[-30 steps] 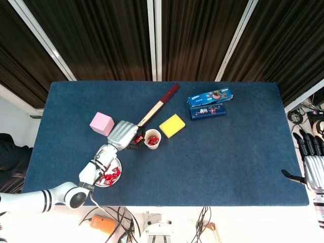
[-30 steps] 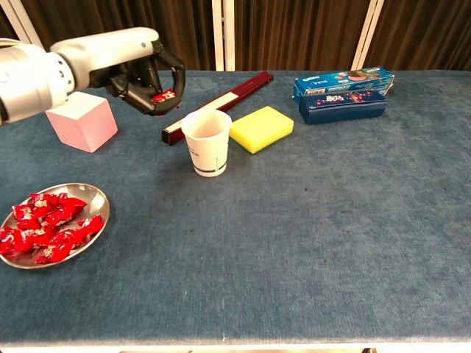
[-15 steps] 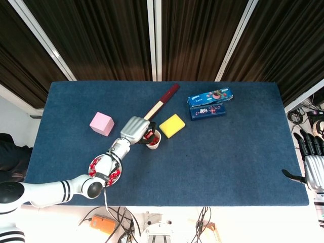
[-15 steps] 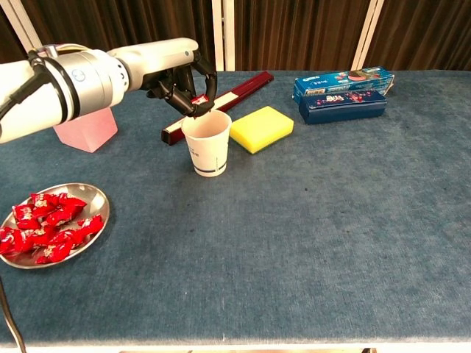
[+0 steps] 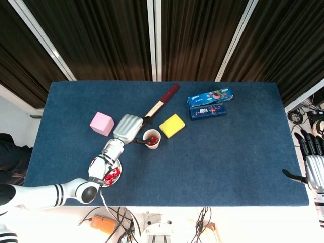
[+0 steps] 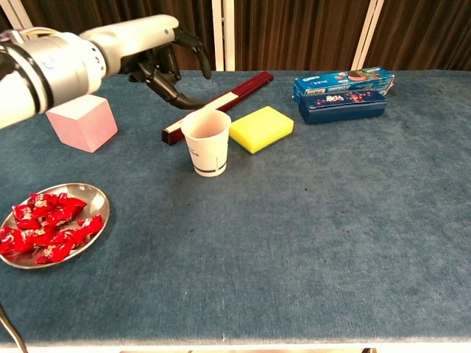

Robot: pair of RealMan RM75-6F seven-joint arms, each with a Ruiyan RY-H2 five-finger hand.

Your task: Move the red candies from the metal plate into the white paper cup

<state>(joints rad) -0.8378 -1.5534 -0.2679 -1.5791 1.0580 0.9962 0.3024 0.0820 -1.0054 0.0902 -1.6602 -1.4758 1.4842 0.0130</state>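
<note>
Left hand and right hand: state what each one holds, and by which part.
Nothing. The left hand is open beside the white paper cup; the right hand hangs empty off the table.

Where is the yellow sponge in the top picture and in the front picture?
Head view: the yellow sponge lies near the middle of the table, just right of the white paper cup.
Chest view: the yellow sponge sits in the upper middle, right of and behind the white paper cup.
Shared landmark: the dark red stick, lying slantwise just to the sponge's left in both.
</note>
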